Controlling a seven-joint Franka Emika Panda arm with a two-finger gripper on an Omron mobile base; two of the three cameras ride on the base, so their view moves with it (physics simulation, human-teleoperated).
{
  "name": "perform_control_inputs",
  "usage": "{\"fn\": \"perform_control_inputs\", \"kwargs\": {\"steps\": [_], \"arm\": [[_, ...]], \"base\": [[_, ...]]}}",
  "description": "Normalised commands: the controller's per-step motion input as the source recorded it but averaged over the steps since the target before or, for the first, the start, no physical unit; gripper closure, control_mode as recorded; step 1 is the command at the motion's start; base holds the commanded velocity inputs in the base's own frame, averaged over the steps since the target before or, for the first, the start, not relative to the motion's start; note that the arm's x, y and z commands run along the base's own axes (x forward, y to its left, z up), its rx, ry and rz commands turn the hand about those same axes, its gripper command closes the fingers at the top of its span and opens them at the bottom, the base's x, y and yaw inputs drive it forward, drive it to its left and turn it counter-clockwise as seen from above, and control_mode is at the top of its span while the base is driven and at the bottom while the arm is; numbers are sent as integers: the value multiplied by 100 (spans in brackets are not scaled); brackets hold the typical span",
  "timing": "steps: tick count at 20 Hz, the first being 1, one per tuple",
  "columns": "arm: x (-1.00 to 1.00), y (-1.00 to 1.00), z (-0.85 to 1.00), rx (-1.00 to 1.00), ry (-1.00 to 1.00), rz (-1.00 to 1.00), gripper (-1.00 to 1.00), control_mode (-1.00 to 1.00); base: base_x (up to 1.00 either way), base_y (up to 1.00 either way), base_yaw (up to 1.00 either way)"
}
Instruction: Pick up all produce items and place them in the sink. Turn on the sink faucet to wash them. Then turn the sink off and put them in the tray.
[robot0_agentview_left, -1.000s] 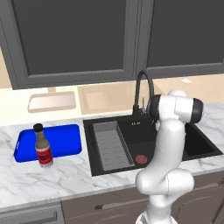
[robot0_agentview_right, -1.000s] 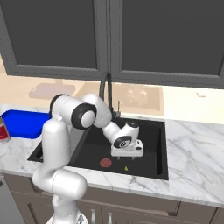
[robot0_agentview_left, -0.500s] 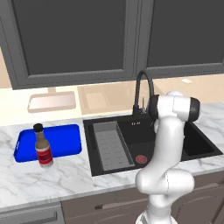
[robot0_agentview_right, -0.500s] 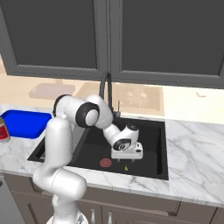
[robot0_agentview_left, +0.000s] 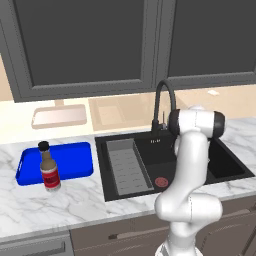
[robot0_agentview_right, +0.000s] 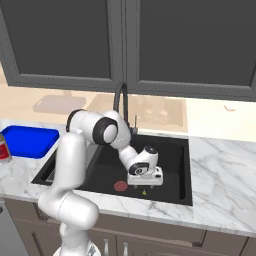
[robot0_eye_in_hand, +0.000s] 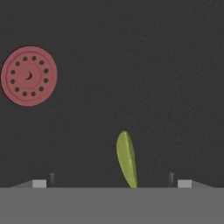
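A small yellow-green produce item (robot0_eye_in_hand: 126, 159) lies on the black floor of the sink (robot0_agentview_right: 182, 165), to the right of the red drain (robot0_eye_in_hand: 29, 76). My gripper (robot0_eye_in_hand: 111, 183) hangs low inside the basin, open, with the fruit in the gap between its fingertips (robot0_eye_in_hand: 39, 183) and slightly right of centre. In the right base view the gripper (robot0_agentview_right: 144, 184) points down just over the fruit (robot0_agentview_right: 144, 191), beside the drain (robot0_agentview_right: 120, 186). The black gooseneck sink faucet (robot0_agentview_left: 162, 100) stands behind the basin. The blue tray (robot0_agentview_left: 70, 157) sits on the counter left of the sink.
A brown red-labelled bottle (robot0_agentview_left: 49, 167) stands at the front of the blue tray. A pale pink reflection of the blue tray (robot0_agentview_left: 59, 116) shows in the back wall. A grey ribbed rack (robot0_agentview_left: 129, 167) fills the sink's left side. Dark cabinets hang overhead.
The hand has sunk a little lower toward the sink floor and the fruit. The jaws have stayed open.
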Motion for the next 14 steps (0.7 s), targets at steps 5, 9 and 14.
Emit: {"fn": "perform_control_inputs", "kwargs": {"steps": [5,9,14], "arm": [[1,0,-29,0,0,0,-100,-100],[0,0,-25,0,0,0,-100,-100],[0,0,-28,0,0,0,-100,-100]], "base": [[0,0,0],[0,0,0],[0,0,0]]}}
